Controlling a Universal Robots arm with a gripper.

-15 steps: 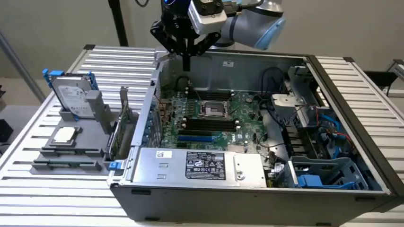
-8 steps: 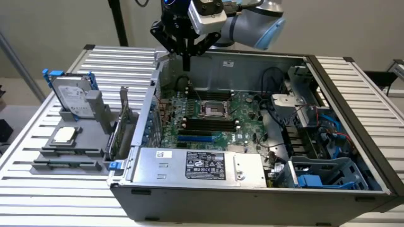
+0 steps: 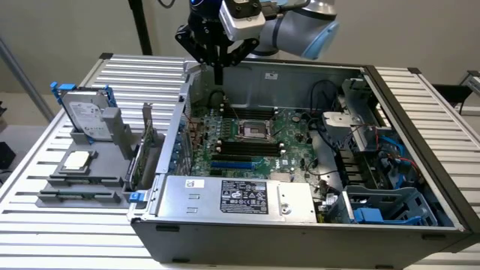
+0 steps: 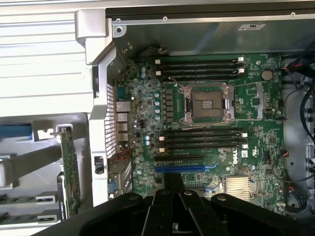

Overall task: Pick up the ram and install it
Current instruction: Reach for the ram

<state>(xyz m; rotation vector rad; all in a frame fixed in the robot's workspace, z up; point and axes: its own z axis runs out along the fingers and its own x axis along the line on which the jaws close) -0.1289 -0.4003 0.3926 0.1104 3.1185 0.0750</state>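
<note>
Closest sits one silver power box (image 3: 232, 198) in the open case (image 3: 300, 242). Outside, at the exterior view's left, one grey holder (image 3: 45, 201) keeps the ram (image 3: 78, 195), two sticks as it seems, near one upright card (image 3: 148, 147). Farther, one board (image 3: 293, 132) has four empty black slots (image 4: 202, 140) on each side of the socket (image 3: 253, 130). Farthest, the claw (image 3: 219, 79) hovers at the far side of the case, seemingly pressed together, pinching nothing. It could strike the case or grab the card, as both stand between it and the ram

Green motherboard (image 4: 256, 147), blue slot (image 4: 179, 168)
</note>
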